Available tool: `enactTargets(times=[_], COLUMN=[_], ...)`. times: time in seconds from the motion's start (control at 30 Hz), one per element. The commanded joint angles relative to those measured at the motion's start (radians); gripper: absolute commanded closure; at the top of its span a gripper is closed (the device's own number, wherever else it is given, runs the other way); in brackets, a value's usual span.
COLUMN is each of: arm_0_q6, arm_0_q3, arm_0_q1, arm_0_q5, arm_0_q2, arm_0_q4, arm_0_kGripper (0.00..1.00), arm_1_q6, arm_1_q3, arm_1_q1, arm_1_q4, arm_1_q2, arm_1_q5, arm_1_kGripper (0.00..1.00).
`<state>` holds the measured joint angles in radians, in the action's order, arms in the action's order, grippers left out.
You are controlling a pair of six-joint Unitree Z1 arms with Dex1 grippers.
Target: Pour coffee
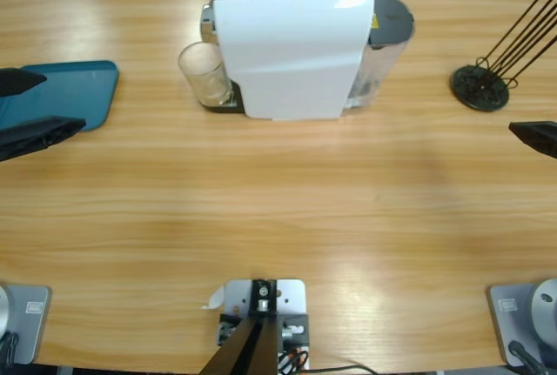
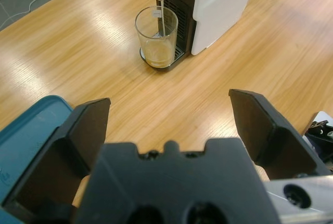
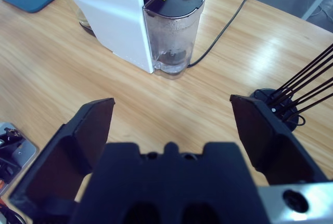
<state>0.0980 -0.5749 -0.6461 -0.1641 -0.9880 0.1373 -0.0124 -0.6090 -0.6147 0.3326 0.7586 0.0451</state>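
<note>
Glass: standing upright on machine's drip tray, under spout, left end of machine; clear, open-topped.
Coffee: sitting shallow in glass bottom, pale amber-brown, far from full; thin stream running down from spout into it in left wrist view.
Coffee machine: white body w/ dark front, standing far-centre on table; hiding part of glass from right wrist view.
Water tank: clear w/ dark lid & yellow sticker, sitting at machine's right end; droplets on inside wall, water level hard to make out.
Tray: teal, lying flat at left edge; left part cut off by frame & partly covered by gripper.
Rack: round dark base w/ thin black rods leaning up to the right, standing far right; rod tips cut off by frame.
Left gripper: hovering over tray's near-right corner, pointing toward glass, well apart from it; jaws spread wide, gripping nothing.
Right gripper: hanging at right edge, near rack, well apart from machine; jaws spread wide, nothing between; only a black tip showing in high view.
Cable: black, trailing from behind tank off far side of table; far end cut off.
</note>
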Motion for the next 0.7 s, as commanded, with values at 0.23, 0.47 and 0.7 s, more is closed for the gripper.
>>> enactTargets(times=[0.23,0.47,0.7], arm_0_q6=[-0.027,-0.027,-0.029], arm_0_q3=[0.052,0.057,0.059], arm_0_q1=[0.008,0.008,0.008], arm_0_q5=[0.006,0.006,0.005], arm_0_q2=[0.014,0.008,0.002], arm_0_q4=[-0.031,-0.042,-0.046], arm_0_kGripper=[0.0,0.0,0.0], arm_1_q6=[-0.015,-0.015,-0.015], arm_1_q3=[0.032,0.032,0.033], arm_1_q1=[-0.008,-0.008,-0.008], arm_1_q4=[-0.004,-0.004,-0.004], arm_1_q2=[0.008,0.008,0.008], arm_1_q5=[-0.015,-0.013,-0.012], arm_1_kGripper=[0.0,0.0,0.0])
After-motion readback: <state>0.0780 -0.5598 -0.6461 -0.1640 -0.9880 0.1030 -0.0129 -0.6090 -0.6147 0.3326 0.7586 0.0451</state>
